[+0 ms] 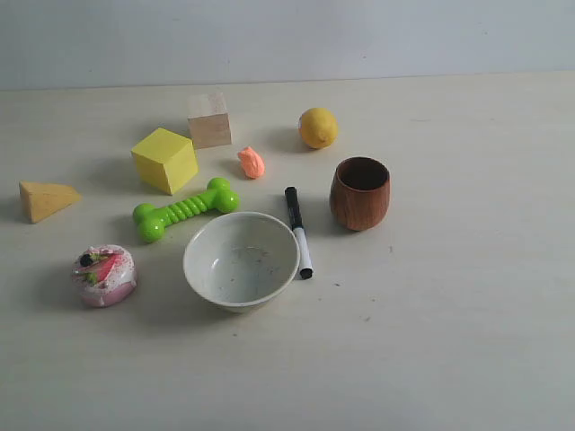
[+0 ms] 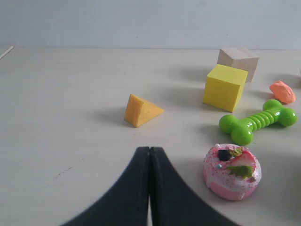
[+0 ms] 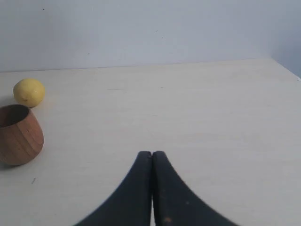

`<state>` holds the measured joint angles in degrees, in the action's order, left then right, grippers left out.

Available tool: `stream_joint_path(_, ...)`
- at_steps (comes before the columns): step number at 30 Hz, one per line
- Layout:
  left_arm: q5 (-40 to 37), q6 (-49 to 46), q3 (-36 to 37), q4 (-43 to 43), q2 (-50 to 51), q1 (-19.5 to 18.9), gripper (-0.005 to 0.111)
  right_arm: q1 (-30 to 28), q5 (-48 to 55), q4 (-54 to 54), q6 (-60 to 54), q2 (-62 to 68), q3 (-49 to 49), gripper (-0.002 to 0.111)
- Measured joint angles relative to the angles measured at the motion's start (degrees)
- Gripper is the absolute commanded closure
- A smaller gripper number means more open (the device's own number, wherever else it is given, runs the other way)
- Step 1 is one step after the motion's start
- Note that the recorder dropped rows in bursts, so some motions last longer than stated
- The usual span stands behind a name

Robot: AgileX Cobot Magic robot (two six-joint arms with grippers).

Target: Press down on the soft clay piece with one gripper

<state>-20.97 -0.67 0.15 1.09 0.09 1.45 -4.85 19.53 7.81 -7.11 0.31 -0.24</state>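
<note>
Pale table (image 1: 449, 359), press not started: left claw (image 2: 149, 151) and right claw (image 3: 152, 154) are clenched empty, clay lump (image 1: 252, 162) sits between yellow block (image 1: 165, 160) and lemon (image 1: 318, 127), so one must reach over and lower.

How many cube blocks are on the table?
2. In the exterior view, the yellow cube sits left of the soft clay piece; the wooden cube stands just behind, nearer the wall. Nothing seems hidden.

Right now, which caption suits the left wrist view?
Shut black left gripper facing an orange wedge, yellow cube, green bone toy and salmon-orange clay lump.
</note>
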Motion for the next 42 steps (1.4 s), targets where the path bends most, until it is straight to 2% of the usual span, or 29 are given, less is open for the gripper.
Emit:
stream_joint_path(32,0.0,0.0,0.0,0.0,0.0,0.0,0.107,0.0,-1.0,0.0,0.0,0.0,0.0,0.108)
stream_joint_path(38,0.0,0.0,0.0,0.0,0.0,0.0,0.107,0.0,-8.3,-0.1,0.0,0.0,0.0,0.108)
stream_joint_path(42,0.0,0.0,0.0,0.0,0.0,0.0,0.107,0.0,-18.7,-0.1,0.0,0.0,0.0,0.108)
